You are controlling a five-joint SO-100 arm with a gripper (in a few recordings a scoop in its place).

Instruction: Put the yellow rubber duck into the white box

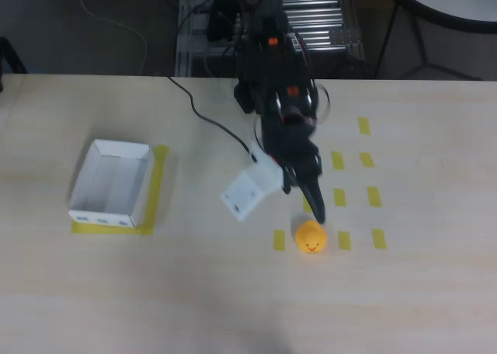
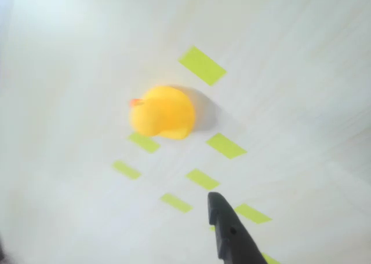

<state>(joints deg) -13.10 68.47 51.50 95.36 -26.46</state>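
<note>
Hand (image 1: 283, 203) hangs spread, nothing in it, w/ small rounded yellow rubber duck (image 1: 311, 237) just below its black finger (image 1: 313, 199) in overhead view.
Arm reaches down-frame from top centre, white flat part jutting left. Duck sits centre-right on pale wood bench (image 1: 233, 292) among yellow tape strips (image 1: 342, 240); shallow white cardboard box (image 1: 112, 185) well apart at left, so carry goes leftward.
</note>
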